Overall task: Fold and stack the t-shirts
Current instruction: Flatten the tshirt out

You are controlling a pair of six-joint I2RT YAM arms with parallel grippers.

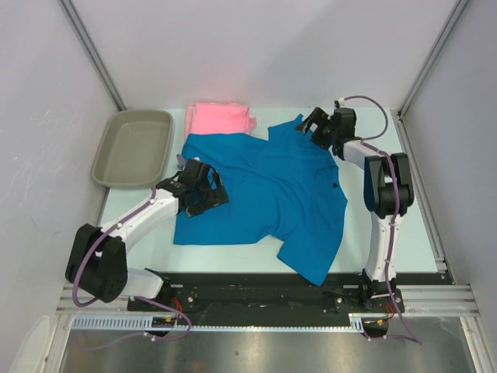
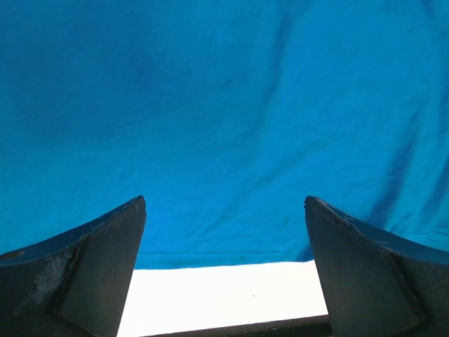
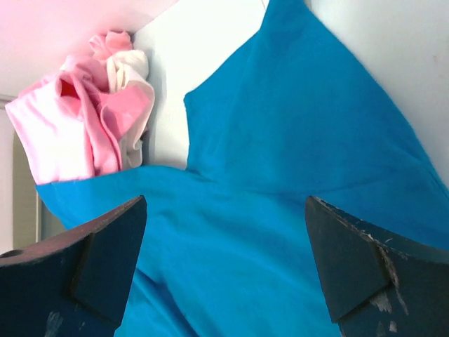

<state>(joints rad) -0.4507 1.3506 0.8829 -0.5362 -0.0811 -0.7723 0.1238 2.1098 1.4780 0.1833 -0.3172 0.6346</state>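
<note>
The bright blue t-shirt [image 1: 268, 194] lies spread flat on the table, one sleeve at the far right, one toward the front. It fills the left wrist view [image 2: 224, 119] and shows in the right wrist view [image 3: 295, 175]. The pink t-shirt [image 1: 220, 119] lies folded behind it, also in the right wrist view [image 3: 84, 119]. My left gripper [image 1: 203, 189] is open and empty over the shirt's left edge [image 2: 224, 203]. My right gripper [image 1: 309, 124] is open and empty over the far right sleeve [image 3: 224, 203].
A grey-beige plastic tray [image 1: 133, 148] stands at the far left. Bare white table [image 1: 388, 233] shows to the right of the shirt and along its front [image 2: 224, 295]. Walls and metal rails close in the sides.
</note>
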